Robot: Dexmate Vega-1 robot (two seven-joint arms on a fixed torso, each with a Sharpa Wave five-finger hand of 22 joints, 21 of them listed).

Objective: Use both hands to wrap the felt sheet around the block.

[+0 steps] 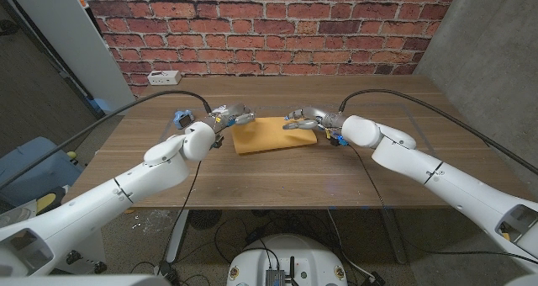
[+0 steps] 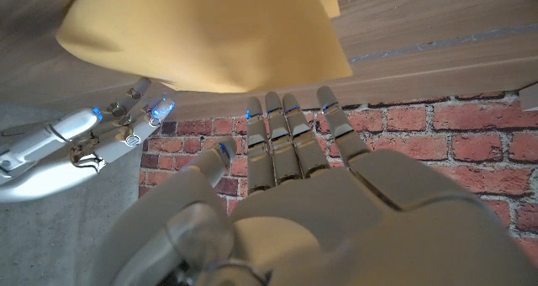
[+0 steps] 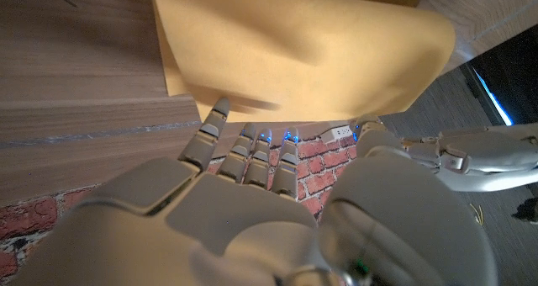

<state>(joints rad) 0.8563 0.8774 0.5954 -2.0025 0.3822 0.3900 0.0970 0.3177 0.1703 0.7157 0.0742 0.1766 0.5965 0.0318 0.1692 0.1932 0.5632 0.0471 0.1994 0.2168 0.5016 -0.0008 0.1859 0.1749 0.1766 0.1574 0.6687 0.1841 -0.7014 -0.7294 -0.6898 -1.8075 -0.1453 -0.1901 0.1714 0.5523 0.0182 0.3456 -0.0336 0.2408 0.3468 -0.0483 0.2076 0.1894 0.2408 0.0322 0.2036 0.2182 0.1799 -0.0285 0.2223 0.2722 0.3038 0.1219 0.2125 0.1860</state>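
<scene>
while your left hand (image 1: 229, 116) and right hand (image 1: 304, 119) sit at the far corners of the felt sheet (image 1: 267, 135), which lies between them over the block, i cannot tell if the fingers really pinch the felt. before you pull, make both holds firm and move evenly, so the sheet does not slip off. a white power strip (image 1: 164, 77) lies well beyond your left hand, and nothing blocks you.

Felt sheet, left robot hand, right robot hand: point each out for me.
felt sheet (image 1: 267, 135), head view, middle of its tan top surface.
left robot hand (image 1: 230, 116), head view, middle of the hand at the sheet's left end.
right robot hand (image 1: 304, 118), head view, middle of the hand at the sheet's right end.
</scene>
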